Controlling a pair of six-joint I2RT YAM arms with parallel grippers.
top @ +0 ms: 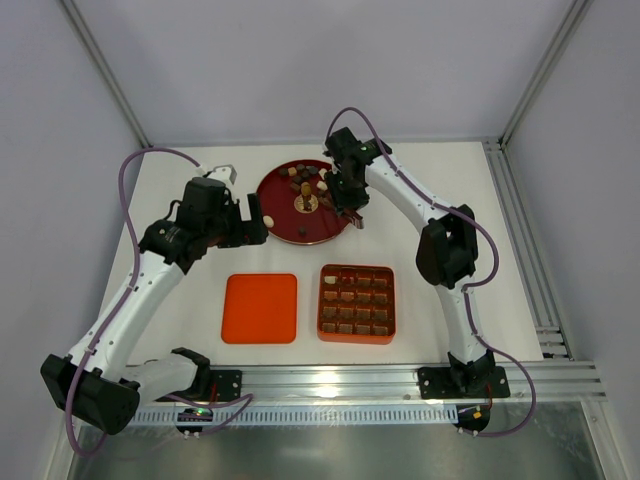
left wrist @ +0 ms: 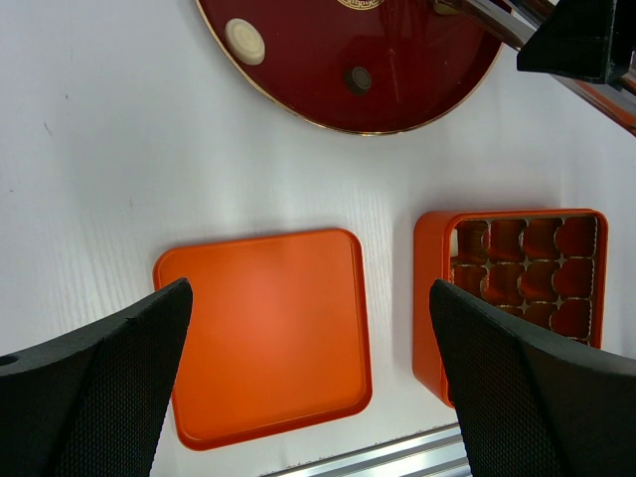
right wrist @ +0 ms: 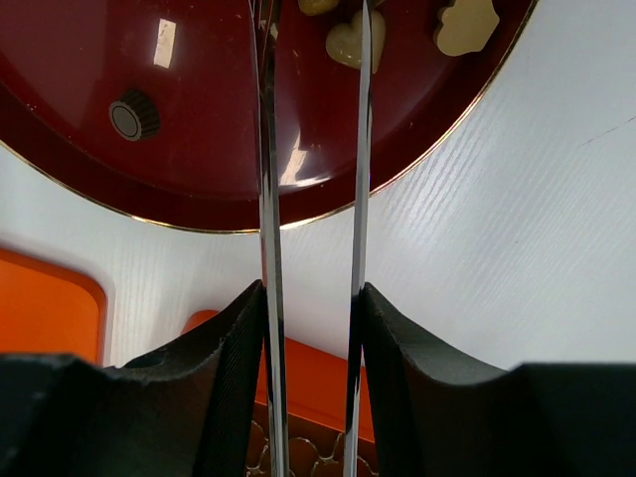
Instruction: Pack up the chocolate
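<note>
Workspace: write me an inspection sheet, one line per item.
Surface: white table, bearing the plate, box and lid.
Job's things: chocolate pieces on the dark red plate; orange gridded box uncovered, its flat lid lying beside it.
Clutter: nothing seen.
Grippers: left gripper open, holding nothing; right gripper shut on the metal tweezers, whose tips reach over the plate.
Cables: purple cables loop along both arms.
Surroundings: plain grey walls; aluminium rail at the near edge.
</note>
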